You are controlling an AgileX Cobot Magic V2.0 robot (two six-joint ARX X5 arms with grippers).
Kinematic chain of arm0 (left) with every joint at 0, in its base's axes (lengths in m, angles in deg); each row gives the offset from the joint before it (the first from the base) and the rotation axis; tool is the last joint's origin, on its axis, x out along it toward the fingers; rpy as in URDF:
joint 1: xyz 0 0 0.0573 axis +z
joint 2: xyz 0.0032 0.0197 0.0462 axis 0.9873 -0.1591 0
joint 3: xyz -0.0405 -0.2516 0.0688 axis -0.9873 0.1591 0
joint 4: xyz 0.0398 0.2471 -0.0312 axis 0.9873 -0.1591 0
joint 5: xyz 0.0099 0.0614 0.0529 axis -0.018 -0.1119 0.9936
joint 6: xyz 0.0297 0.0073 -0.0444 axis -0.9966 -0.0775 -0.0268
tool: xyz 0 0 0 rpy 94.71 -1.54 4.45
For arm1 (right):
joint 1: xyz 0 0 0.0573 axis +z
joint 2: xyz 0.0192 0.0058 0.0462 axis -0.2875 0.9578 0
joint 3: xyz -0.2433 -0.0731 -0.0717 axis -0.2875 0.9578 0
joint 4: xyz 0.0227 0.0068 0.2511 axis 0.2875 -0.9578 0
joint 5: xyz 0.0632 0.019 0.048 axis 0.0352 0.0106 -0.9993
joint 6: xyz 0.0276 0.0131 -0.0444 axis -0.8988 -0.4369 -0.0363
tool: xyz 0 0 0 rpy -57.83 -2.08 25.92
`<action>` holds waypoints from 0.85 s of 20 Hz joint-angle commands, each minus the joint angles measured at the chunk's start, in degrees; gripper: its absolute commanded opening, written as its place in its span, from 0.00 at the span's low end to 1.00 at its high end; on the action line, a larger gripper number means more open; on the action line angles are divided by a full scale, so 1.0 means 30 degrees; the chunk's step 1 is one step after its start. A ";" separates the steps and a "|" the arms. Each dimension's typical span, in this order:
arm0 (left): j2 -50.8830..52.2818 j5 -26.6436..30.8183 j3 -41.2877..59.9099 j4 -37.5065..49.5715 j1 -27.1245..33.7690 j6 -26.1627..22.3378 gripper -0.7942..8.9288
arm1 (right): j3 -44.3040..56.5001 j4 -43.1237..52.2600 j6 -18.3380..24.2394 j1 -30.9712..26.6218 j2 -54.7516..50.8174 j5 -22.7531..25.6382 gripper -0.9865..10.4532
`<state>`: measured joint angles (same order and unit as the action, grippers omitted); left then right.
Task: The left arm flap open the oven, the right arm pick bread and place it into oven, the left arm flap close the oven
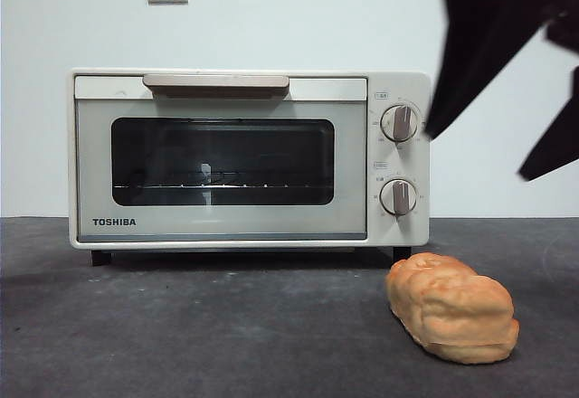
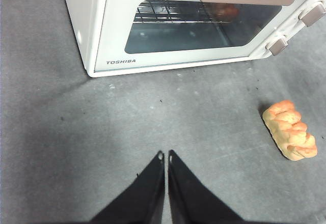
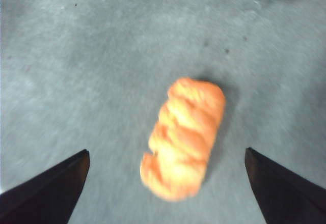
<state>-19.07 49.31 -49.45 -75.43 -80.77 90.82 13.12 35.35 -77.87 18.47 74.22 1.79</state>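
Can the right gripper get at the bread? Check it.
Probably yes. The right gripper is open, its jaws wide on either side of the bread, which lies bare on the table with nothing over it.

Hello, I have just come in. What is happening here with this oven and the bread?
The cream-white TOSHIBA toaster oven stands on the dark grey table with its door shut. The golden-brown lumpy bread loaf lies on the table in front of the oven's knob side, untouched. The right gripper hangs above the loaf with jaws wide open. The left gripper, jaws shut, waits over the table facing the oven door.
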 commanded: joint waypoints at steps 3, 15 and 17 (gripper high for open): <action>-0.0080 -0.0087 -0.0372 0.0160 -0.0036 -0.0189 0.10 | -0.0102 0.1450 -0.1224 0.1282 0.2994 0.1362 0.51; -0.0080 -0.0080 -0.0372 0.0160 -0.0423 -0.0248 0.10 | -0.0109 0.4546 -0.1690 0.1909 0.8327 0.3147 0.49; -0.0080 -0.0073 -0.0372 0.0160 -0.0423 -0.0248 0.10 | -0.0109 0.4444 -0.1698 0.2106 0.8480 0.3570 0.40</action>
<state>-19.07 49.31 -49.45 -75.43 -81.88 90.80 13.12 48.42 -82.04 24.17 98.83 12.30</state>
